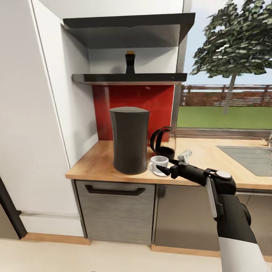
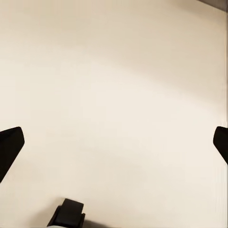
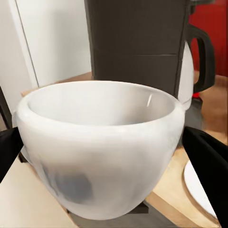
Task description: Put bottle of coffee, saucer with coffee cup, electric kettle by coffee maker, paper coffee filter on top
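On the surface (image 1: pixel 211 149), the coffee maker (image 1: pixel 129 139) is seen standing near the left end, with the electric kettle (image 1: pixel 165 142) just beside it at the back right; both placements are judged done. The bottle of coffee (image 1: pixel 130 62) is noted on the kitchen shelf (image 1: pixel 128 78) above, so that transfer is left. No paper is seen on the oval top of the coffee maker; the filter step is judged outstanding. The coffee cup (image 1: pixel 158 163) is held by the right pincer (image 1: pixel 166 169), fingers clenched on either side of the bowl, close beside the coffee maker. In the right wrist view a white edge, probably the saucer (image 3: pixel 199 187), is seen just below; whether the cup touches it cannot be told.

Right arm: extended forward, forearm roughly level. Left pincer (image 2: pixel 114 142): fingers spread wide, nothing between them, pale floor beyond.
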Controlling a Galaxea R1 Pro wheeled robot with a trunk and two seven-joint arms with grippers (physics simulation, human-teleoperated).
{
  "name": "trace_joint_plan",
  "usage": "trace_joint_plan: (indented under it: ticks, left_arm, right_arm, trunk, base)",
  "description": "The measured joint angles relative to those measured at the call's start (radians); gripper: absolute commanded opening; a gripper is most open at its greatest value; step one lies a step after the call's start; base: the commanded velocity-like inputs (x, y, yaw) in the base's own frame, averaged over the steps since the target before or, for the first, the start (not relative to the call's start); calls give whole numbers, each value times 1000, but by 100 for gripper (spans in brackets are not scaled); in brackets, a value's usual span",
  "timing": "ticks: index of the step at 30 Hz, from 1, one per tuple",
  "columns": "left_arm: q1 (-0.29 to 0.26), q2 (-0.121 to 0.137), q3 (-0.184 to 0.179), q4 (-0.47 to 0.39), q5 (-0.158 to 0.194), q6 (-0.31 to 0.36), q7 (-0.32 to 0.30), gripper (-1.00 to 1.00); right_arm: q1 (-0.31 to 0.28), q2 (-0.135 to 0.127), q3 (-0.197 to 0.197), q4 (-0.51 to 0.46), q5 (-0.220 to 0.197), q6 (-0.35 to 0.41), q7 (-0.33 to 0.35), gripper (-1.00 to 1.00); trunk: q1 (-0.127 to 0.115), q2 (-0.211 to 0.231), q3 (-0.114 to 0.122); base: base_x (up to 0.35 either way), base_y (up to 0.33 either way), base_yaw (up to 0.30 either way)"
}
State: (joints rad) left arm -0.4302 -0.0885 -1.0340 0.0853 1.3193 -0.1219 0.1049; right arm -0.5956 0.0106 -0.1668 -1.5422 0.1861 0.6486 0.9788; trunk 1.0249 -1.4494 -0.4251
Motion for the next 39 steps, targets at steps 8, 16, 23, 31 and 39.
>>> trace_joint_plan:
  ticks: [8, 16, 23, 31, 39]
  left_arm:
    - [0, -2, 0, -1, 0, 0, 0, 100]
    - [0, -2, 0, -1, 0, 0, 0, 100]
    - [0, -3, 0, -2, 0, 0, 0, 100]
    - [0, -4, 0, -3, 0, 0, 0, 100]
    - [0, -5, 0, -3, 0, 0, 0, 100]
  right_arm:
    - [0, -1, 1, 0, 0, -1, 4, -100]
    - [1, 7, 3, 3, 0, -8, 30, -100]
    - [2, 32, 4, 3, 0, -12, 32, -100]
    - [3, 61, 4, 5, 0, -47, 33, -100]
    - [10, 68, 3, 9, 1, -64, 33, -100]
  trunk:
    - [0, 0, 0]
    - [0, 0, 0]
    - [0, 0, 0]
    - [0, 0, 0]
    - [0, 0, 0]
  base:
    - [104, -239, 0]
    - [137, -182, 0]
    - [52, -50, 0]
    - [142, 57, 0]
    - [245, 121, 0]
